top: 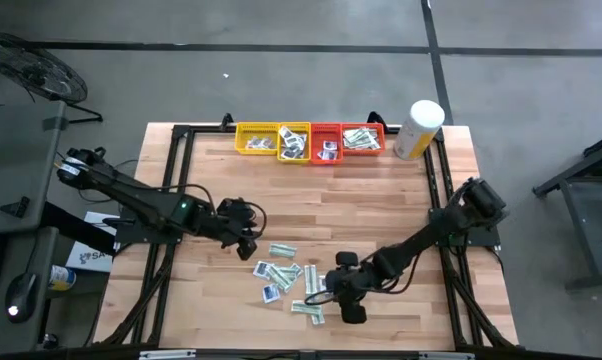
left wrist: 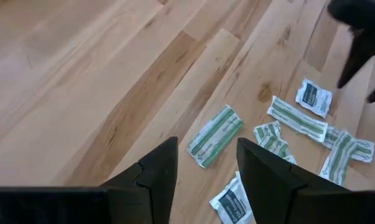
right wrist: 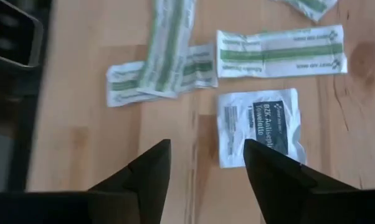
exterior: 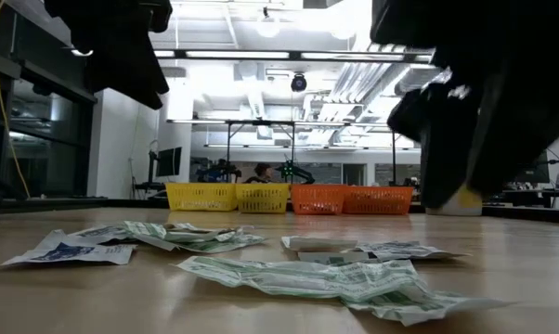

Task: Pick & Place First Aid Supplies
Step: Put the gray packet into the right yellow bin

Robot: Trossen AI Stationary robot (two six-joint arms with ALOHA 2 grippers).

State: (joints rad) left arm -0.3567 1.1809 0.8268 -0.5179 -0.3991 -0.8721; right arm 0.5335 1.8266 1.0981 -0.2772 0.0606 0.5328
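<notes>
The first aid supplies (top: 289,280) lie loose on the wooden table near its front middle: narrow white-and-green strips (left wrist: 215,135) and white squares with a dark blue centre (right wrist: 262,124). More of them fill the yellow and red trays (top: 311,140) at the far edge. My left gripper (top: 249,245) hangs open just left of the pile, and one strip lies ahead of its fingers (left wrist: 166,168). My right gripper (top: 333,290) hangs open over the pile's right side, above bare wood beside a blue-centred square. Neither touches a packet.
A tall white-and-yellow canister (top: 419,128) stands at the far right, next to the row of trays (exterior: 289,198). Black frame rails (top: 171,190) run along the table's left and right sides. Bare wood (top: 321,195) lies between the pile and the trays.
</notes>
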